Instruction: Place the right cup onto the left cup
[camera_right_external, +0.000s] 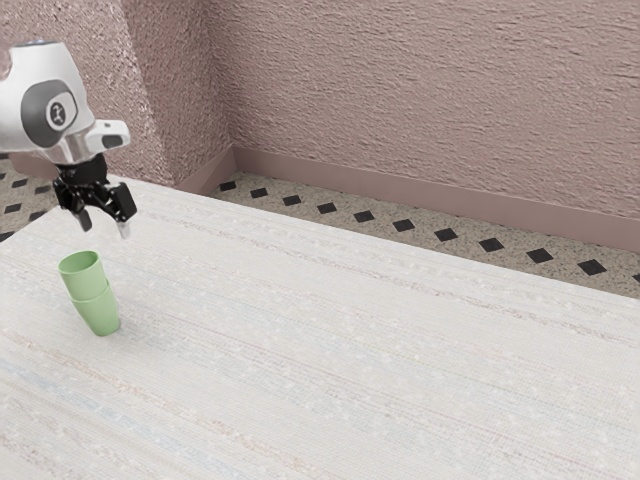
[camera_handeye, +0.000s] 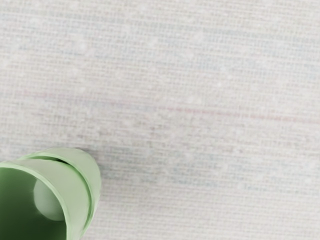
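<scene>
Your gripper (camera_right_external: 105, 226) is open, its two fingers standing apart with nothing between them, and it hangs above the table (camera_right_external: 350, 370) by the corner that shows beneath the arm (camera_right_external: 50, 105). You have the two green cups stacked on the tabletop, near the edge at the exterior view's left: the upper cup (camera_right_external: 84, 277) sits partway inside the lower cup (camera_right_external: 102, 315), mouth up, and the lower one rests on the table. Both are the same plain green, so you cannot tell from these pictures which was the left and which the right. In the wrist view you look into the upper cup's open mouth, where a paler patch shows inside, and you can see a narrow dark gap between its wall and the lower cup's rim. On the arm's dark round panel you have a pale emblem, too small to read.
</scene>
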